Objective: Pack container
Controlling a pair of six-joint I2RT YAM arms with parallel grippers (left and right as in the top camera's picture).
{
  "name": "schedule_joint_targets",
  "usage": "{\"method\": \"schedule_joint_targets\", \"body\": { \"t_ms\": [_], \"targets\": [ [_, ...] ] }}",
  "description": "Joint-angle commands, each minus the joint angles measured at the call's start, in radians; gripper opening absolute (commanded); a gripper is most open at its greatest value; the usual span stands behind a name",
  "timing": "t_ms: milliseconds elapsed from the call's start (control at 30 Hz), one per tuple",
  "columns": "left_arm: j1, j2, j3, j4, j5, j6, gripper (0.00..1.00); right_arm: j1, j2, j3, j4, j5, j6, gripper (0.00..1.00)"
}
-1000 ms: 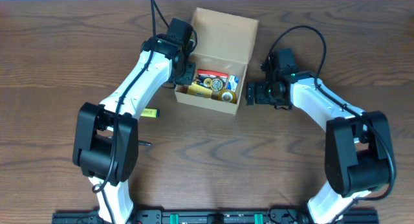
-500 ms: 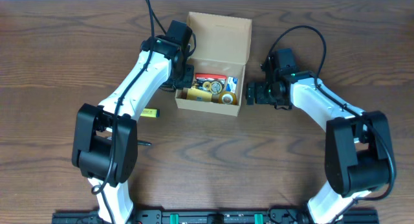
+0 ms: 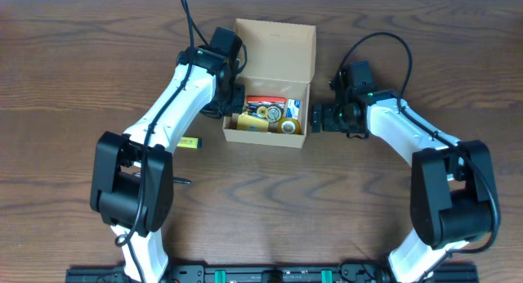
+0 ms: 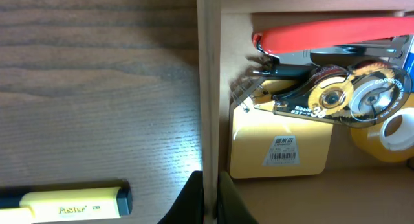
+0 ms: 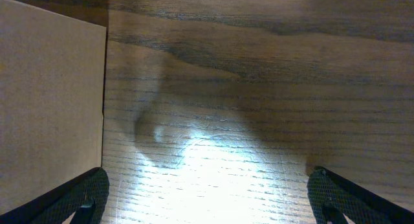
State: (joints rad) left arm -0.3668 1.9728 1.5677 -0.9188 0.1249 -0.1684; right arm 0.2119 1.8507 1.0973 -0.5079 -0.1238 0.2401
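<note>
There's a yellow highlighter lying loose on the wooden tabletop, outside the box on its left. A bit further back sits the container, roughly mid-tabletop between the two arms, with its flap lid swung open and standing up at the far edge.

Our left hand is pinching the container's left wall, one finger outside and one inside, clamped right on the cardboard. Our right hand is parked just beside the container's right wall with its fingers spread wide and only bare wood between them. We can't tell whether the finger nearest the box touches the cardboard.

Inside, going by the left wrist view, we see a yellow packet with a barcode label against the left wall, a correction tape dispenser lying over its top edge, a yellow tape roll beside that, and a red stapler along the far wall.
</note>
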Motion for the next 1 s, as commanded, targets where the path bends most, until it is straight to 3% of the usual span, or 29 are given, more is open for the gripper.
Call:
{"method": "schedule_joint_targets", "body": {
  "t_ms": [0, 433, 567, 667, 967],
  "targets": [
    [-0.006, -0.029, -0.002, -0.020, 0.037, -0.020, 0.06, -0.007, 0.001, -0.002, -0.001, -0.004, -0.013, 0.99],
    [-0.023, -0.049, -0.002, -0.058, 0.038, -0.042, 0.06, -0.007, 0.001, -0.002, -0.001, -0.004, -0.013, 0.99],
    [-0.028, -0.051, -0.002, -0.050, 0.065, -0.053, 0.13, -0.007, 0.001, -0.002, -0.001, -0.004, -0.013, 0.99],
    [-0.029, -0.051, -0.002, -0.041, 0.087, -0.072, 0.06, -0.007, 0.001, -0.002, -0.001, -0.004, -0.013, 0.99],
    [-0.043, -0.055, -0.002, -0.008, 0.113, -0.171, 0.06, -0.007, 0.001, -0.002, -0.001, -0.004, -0.013, 0.99]
  ]
}}
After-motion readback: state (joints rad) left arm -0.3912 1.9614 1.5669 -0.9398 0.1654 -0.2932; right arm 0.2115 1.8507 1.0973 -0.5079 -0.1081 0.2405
